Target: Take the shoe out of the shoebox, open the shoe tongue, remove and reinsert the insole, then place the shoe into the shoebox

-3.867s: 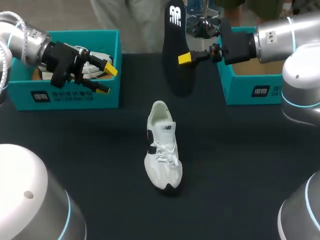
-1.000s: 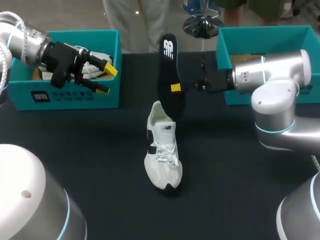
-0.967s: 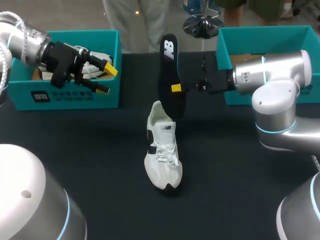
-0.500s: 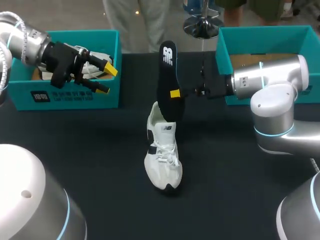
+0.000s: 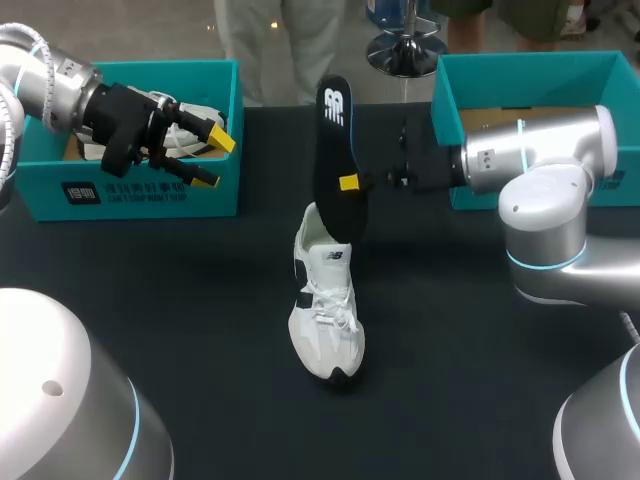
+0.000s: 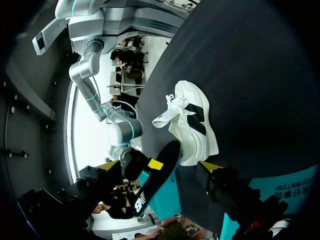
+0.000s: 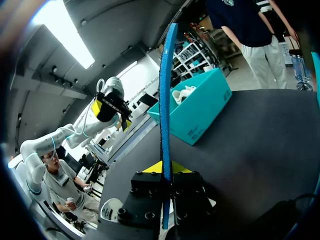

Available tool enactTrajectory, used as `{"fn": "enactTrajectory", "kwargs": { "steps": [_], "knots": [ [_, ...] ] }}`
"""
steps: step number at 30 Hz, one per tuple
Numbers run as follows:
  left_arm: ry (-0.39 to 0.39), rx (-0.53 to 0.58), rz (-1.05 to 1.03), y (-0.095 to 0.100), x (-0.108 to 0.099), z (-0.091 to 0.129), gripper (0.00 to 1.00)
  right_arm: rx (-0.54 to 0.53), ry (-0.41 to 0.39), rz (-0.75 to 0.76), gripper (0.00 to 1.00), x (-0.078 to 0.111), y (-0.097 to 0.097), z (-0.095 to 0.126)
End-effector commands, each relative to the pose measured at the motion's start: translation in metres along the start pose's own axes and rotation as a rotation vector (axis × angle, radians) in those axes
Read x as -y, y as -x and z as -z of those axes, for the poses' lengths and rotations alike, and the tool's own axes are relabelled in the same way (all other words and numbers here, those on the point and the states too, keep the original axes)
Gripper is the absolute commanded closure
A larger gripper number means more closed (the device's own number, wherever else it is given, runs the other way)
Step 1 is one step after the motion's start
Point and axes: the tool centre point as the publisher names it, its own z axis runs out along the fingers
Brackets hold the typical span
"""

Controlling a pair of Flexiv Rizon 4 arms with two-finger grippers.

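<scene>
A white shoe [image 5: 325, 300] lies on the black table [image 5: 200, 300], heel toward the far side; it also shows in the left wrist view [image 6: 192, 122]. My right gripper [image 5: 350, 183] is shut on a black insole [image 5: 333, 150] and holds it upright, with its lower end at the shoe's heel opening. In the right wrist view the insole [image 7: 166, 95] stands edge-on between the pressed fingers [image 7: 164, 167]. My left gripper [image 5: 208, 158] hangs open over the front wall of the left teal shoebox [image 5: 130, 190], holding nothing.
The left shoebox holds another white shoe [image 5: 190, 120]. A second teal shoebox [image 5: 520, 75] stands at the back right, behind my right arm. Bare black table surrounds the shoe on the near side.
My right gripper has carried the insole down and slightly left, bringing its lower end to the shoe's heel. The left arm and the shoe have not moved.
</scene>
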Motion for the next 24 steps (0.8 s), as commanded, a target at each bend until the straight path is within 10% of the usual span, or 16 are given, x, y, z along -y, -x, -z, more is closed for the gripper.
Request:
{"fn": "enactTrajectory", "kwargs": {
  "steps": [1, 24],
  "knots": [
    [-0.001, -0.002, -0.001, 0.000, 0.000, 0.000, 0.00, 0.001, -0.004, 0.006, 1.00, -0.006, 0.000, 0.000],
    [-0.001, -0.002, -0.001, 0.000, 0.000, 0.000, 0.00, -0.009, 0.041, -0.002, 1.00, 0.007, -0.001, -0.013]
  ]
}}
